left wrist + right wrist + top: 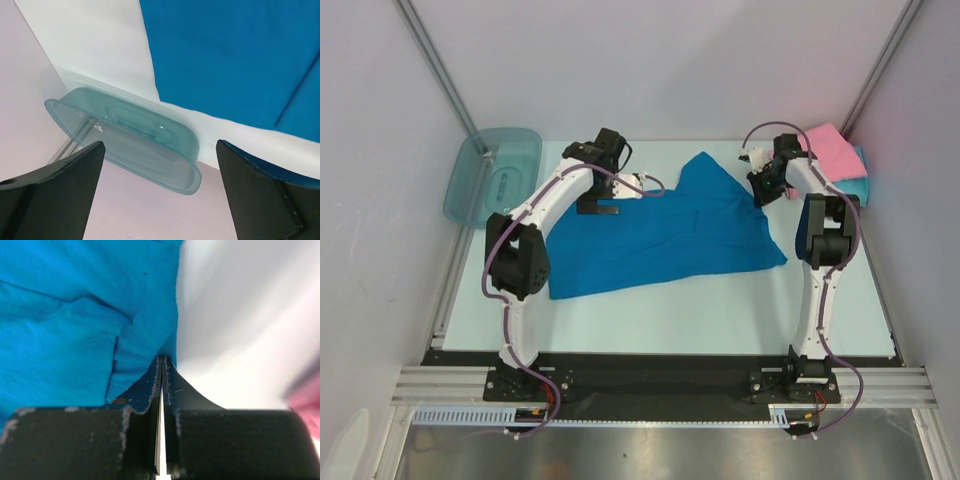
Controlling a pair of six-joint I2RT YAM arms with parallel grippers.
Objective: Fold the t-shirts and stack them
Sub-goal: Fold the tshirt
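Blue shirt lies spread mid-table. Right claw is clamped tight on its far right edge, presumably to start a fold. Left claw is spread wide, holding nothing, over the far left edge. Pink shirt sits far right.

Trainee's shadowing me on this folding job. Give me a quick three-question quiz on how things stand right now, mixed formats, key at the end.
1. True or false: the left pincer is shut on the blue t-shirt.
2. At the table's far right corner, which t-shirt lies on top? A: blue. B: pink. C: turquoise.
3. Fill the gap: the teal bin sits tilted at the far ___ side of the scene.

Key
1. False: it stands open and holds nothing.
2. B: the pink t-shirt.
3. left
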